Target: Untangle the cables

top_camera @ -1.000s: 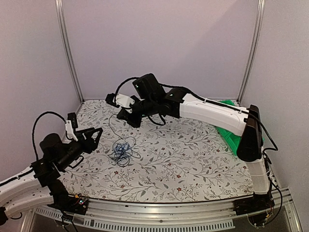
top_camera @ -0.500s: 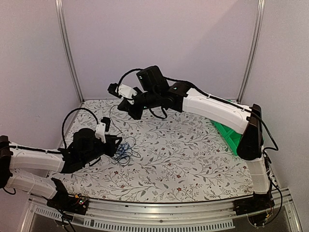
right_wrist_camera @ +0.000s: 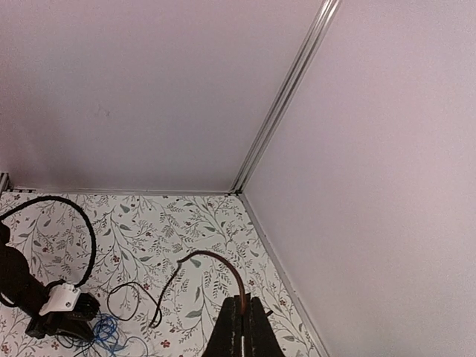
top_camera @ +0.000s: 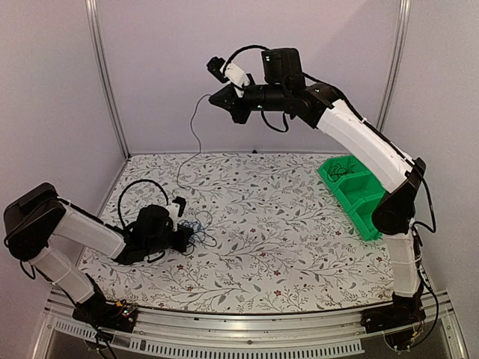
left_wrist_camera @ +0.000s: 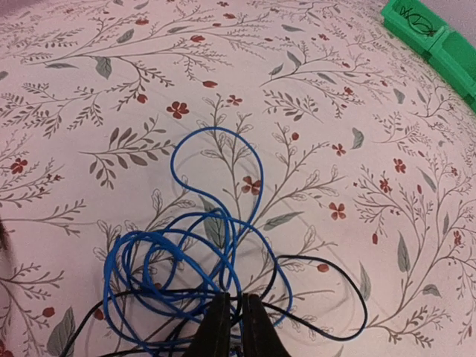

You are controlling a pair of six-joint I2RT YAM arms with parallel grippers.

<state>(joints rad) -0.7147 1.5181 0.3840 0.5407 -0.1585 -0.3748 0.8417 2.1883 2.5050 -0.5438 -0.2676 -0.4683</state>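
The right pincer [top_camera: 214,96] is hanging high above the far side of the flowered table [top_camera: 299,247], clenched on one end of a thin black cable [right_wrist_camera: 201,253]. From its tips that cable is arching out, then dropping in a loose line to the tabletop and running toward the tangle near the left front.

There, the left pincer [left_wrist_camera: 233,331] is sitting low, right at the near edge of the blue cable [left_wrist_camera: 173,162]. Its fingers are pressed almost together, with blue strands running into the narrow gap, so it is gripping the blue coil. The blue cable is lying in several overlapping loops on the cloth, one loop reaching farther out, and black strands are crossing through and curving off to the right. A green bin [top_camera: 352,191] is standing well apart on the right.
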